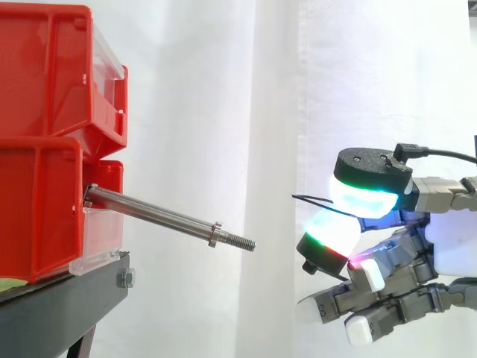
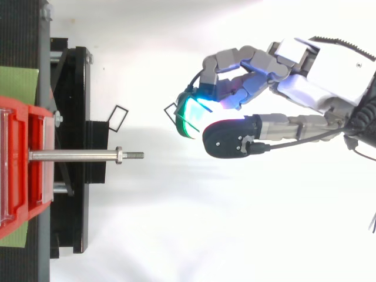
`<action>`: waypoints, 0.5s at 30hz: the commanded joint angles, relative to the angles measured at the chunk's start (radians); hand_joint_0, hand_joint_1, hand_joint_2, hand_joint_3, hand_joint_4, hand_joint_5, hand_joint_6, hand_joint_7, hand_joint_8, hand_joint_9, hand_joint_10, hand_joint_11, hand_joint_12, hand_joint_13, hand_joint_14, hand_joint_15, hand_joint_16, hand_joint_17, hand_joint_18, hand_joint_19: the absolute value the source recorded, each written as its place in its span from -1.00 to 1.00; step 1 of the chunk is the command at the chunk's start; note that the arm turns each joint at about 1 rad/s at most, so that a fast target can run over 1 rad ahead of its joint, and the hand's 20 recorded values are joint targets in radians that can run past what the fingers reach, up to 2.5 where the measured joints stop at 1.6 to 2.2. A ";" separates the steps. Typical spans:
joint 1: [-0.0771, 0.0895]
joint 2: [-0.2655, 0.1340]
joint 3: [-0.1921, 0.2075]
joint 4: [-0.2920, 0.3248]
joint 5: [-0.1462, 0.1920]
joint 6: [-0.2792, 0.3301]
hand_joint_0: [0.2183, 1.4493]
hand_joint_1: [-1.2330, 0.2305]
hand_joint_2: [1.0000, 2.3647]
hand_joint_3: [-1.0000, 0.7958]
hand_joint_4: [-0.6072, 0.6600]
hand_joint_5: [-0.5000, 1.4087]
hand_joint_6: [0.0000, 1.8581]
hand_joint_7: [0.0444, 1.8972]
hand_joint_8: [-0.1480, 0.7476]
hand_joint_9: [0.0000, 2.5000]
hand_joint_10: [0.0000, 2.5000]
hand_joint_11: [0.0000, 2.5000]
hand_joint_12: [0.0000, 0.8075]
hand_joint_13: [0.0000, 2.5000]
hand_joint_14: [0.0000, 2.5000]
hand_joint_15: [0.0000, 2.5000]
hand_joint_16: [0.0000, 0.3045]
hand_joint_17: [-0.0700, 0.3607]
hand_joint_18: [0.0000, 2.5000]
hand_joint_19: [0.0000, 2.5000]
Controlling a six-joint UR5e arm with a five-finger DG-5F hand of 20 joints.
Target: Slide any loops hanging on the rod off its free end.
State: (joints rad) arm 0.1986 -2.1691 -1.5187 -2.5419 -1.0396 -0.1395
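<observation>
A steel rod [image 1: 160,214] sticks out of the lower red bin [image 1: 37,209], sloping down to a threaded free end with a small nut [image 1: 215,234]. The rod [image 2: 76,155] is bare, with no loop hanging on it. My hand [image 1: 387,261] hovers well to the right of the free end. Its glowing fingertips [image 1: 361,198] are curled together and pinch a thin black wire loop [image 1: 305,198], which pokes out toward the rod. In the top view this loop [image 2: 170,110] shows at the pads of the hand [image 2: 305,88].
A second thin black rectangular loop [image 2: 113,116] lies on the white floor beside the black stand [image 2: 70,117]. Two red bins are stacked, the upper one [image 1: 52,67] above the rod. A white curtain hangs behind.
</observation>
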 commanded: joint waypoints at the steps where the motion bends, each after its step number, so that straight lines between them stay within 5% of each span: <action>1: 0.002 0.000 0.000 -0.004 0.000 -0.005 -0.39 -0.22 -0.99 0.16 0.11 -0.62 -0.06 0.26 0.17 -0.09 -0.99 -0.34 -0.04 -0.47 -1.00 -0.91 -0.61 -0.05 -0.36 -0.73; 15: 0.002 0.000 0.000 -0.008 0.000 -0.015 -0.38 -0.22 -0.99 0.17 0.07 -0.62 -0.06 0.27 0.15 -0.10 -0.99 -0.33 -0.06 -0.47 -1.00 -0.91 -0.61 -0.06 -0.37 -0.73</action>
State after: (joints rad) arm 0.2009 -2.1691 -1.5188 -2.5502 -1.0406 -0.1548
